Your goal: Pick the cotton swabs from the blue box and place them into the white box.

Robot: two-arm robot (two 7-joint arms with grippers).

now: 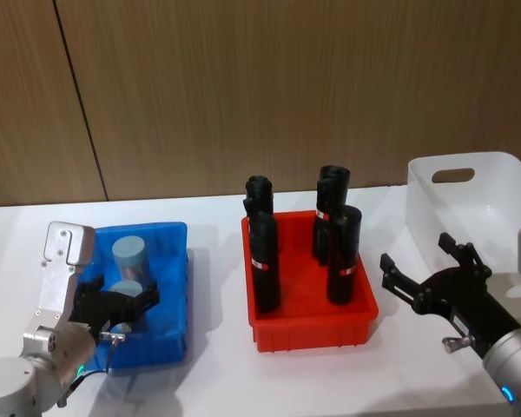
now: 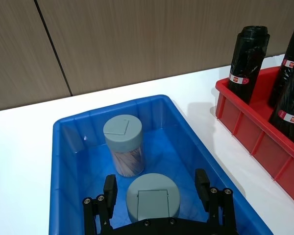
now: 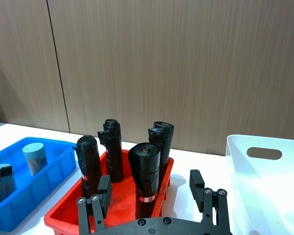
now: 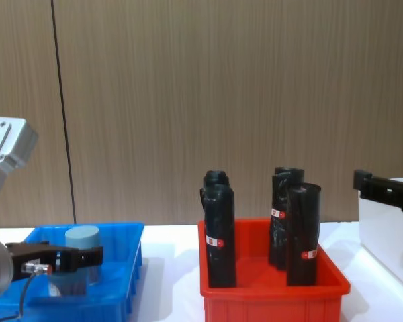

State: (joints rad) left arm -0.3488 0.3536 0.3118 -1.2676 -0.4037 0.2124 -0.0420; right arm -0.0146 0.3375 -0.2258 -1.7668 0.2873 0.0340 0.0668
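While our left end effector (image 2: 156,183) sits low inside the blue box (image 2: 63,161), fingers spread wide on either side of the nearer cotton swabs tub (image 2: 153,199) without touching it, a second cotton swabs tub (image 2: 123,144) stands upright just behind. Our right end effector (image 1: 417,252) hangs open above the tabletop (image 1: 217,365), between the red bin (image 1: 313,328) of black rolls (image 1: 265,261) and the white box (image 1: 504,200).

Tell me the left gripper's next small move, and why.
Probably close the left gripper on the nearer swab jar: its open fingers flank that jar's lid in the blue box, apart from the second jar. The right gripper idles near the white box.
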